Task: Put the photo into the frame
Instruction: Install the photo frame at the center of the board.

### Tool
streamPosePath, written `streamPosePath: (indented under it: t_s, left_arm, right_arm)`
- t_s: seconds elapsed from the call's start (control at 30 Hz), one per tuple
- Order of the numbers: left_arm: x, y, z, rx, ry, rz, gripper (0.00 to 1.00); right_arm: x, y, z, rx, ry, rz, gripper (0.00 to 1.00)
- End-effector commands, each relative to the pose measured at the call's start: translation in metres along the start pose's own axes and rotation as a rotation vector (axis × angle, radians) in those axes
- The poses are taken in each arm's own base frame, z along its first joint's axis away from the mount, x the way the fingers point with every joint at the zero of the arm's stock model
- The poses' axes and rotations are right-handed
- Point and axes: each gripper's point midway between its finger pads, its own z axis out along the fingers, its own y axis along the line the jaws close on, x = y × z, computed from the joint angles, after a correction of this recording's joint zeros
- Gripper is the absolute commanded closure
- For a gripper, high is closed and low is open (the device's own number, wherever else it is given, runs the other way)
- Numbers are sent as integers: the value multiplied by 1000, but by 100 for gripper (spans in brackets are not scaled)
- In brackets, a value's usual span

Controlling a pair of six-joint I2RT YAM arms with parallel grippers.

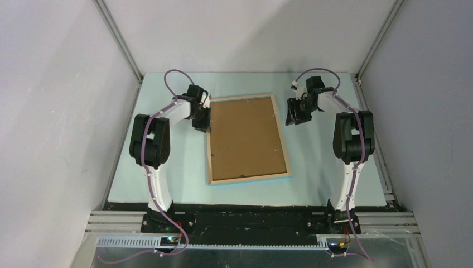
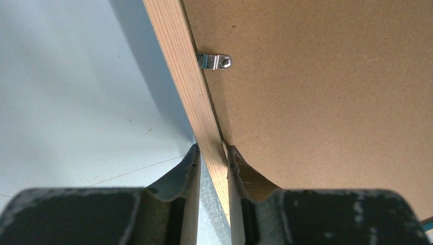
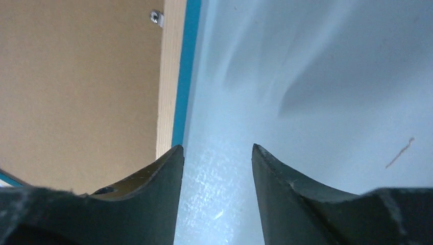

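Note:
The frame [image 1: 251,177] lies back up in the middle of the pale blue mat, its light wood rails around a brown backing board [image 1: 245,137]. My left gripper [image 1: 202,125] is at the upper part of the frame's left rail. In the left wrist view the wood rail [image 2: 178,56] runs between the fingers of my left gripper [image 2: 212,153], which is shut on it. My right gripper [image 1: 294,118] hangs just off the frame's right edge. In its own view the right gripper [image 3: 217,150] is open over bare mat, beside the rail [image 3: 167,76]. The photo is hidden.
Small metal clips [image 2: 214,62] [image 3: 157,18] on the rails reach over the backing board. The frame's blue front edge [image 3: 186,76] shows along its right side. Grey walls enclose the mat [image 1: 167,178] at the back, left and right.

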Motion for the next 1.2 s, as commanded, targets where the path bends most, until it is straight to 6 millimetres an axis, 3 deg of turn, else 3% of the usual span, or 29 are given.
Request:
streamPosePath:
  t_s: [0.0, 0.23, 0.4, 0.53, 0.7, 1.17]
  left_arm:
    - [-5, -1, -7, -4, -16, 16, 100]
    - [-2, -1, -5, 12, -6, -7, 100]
    - [-1, -1, -4, 20, 0, -20, 100]
    - [0, -3, -3, 33, 5, -22, 100]
    - [-1, -4, -2, 40, 6, -23, 100]
    - [0, -5, -2, 47, 9, -16, 100]
  right_arm:
    - [-6, 8, -32, 3, -54, -36, 41]
    - [32, 22, -49, -20, -30, -31, 36]
    - [68, 28, -47, -42, 29, 5, 35]
    - [86, 35, -42, -50, 66, 12, 34]
    - [91, 43, -32, -49, 81, 0, 34]
    - [78, 56, -7, 10, 76, -58, 35]
